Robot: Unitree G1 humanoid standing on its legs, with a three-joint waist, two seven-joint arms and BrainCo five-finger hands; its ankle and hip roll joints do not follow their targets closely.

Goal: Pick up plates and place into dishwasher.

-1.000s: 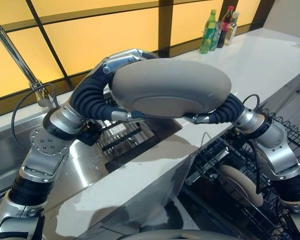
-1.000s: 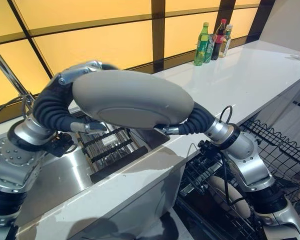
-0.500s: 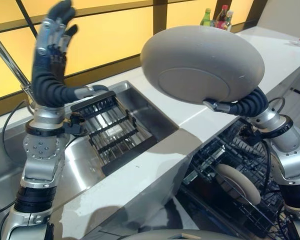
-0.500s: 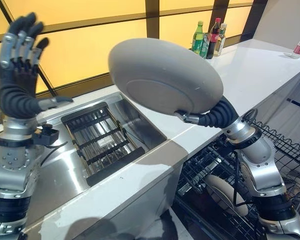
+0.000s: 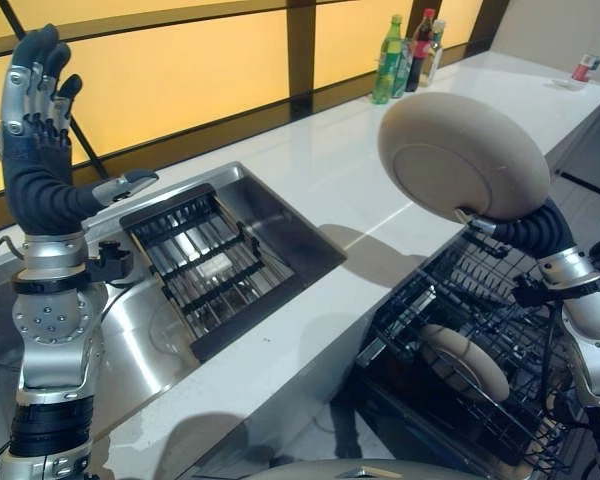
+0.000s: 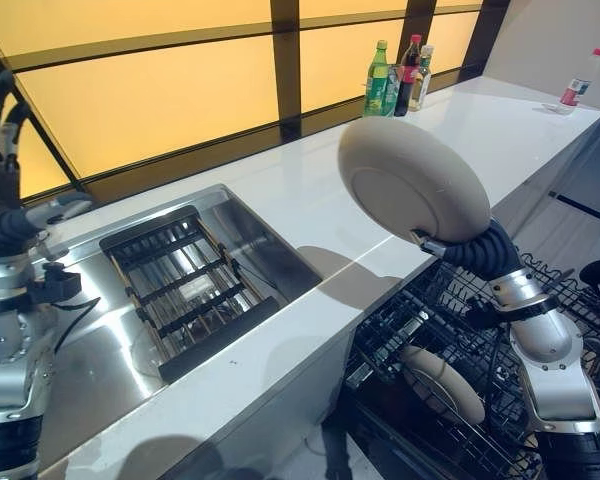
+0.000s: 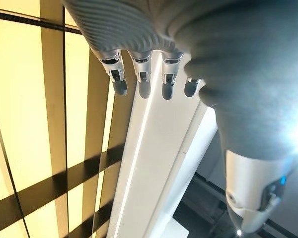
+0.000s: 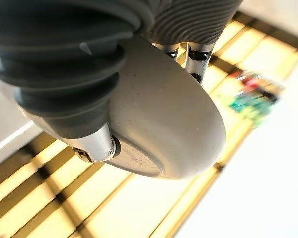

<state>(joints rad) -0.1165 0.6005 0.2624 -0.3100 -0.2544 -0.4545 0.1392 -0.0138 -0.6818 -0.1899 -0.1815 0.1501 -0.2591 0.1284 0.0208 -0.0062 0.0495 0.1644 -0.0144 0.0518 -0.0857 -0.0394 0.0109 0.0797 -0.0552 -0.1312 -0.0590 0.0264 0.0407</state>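
A large grey plate [image 5: 463,155] is held up on edge over the counter's right end, above the dishwasher rack [image 5: 480,340]. My right hand [image 5: 520,232] grips its lower rim, thumb [image 8: 95,146] on the underside and fingers [image 8: 193,59] over the far face. A second grey plate [image 5: 467,362] stands in the black wire rack below. My left hand [image 5: 35,130] is raised at the far left, above the sink, open with straight fingers [image 7: 141,79] and nothing in it.
A steel sink [image 5: 280,215] set in the white counter [image 5: 380,180] holds a dark wire drying rack [image 5: 205,265]. Bottles [image 5: 405,55] stand at the counter's far end, a small bottle [image 5: 586,62] further right. Yellow panelled wall behind.
The left hand let go of the plate and rose up to the left. The right hand alone carried the plate rightward, over the dishwasher rack. The camera also shifted.
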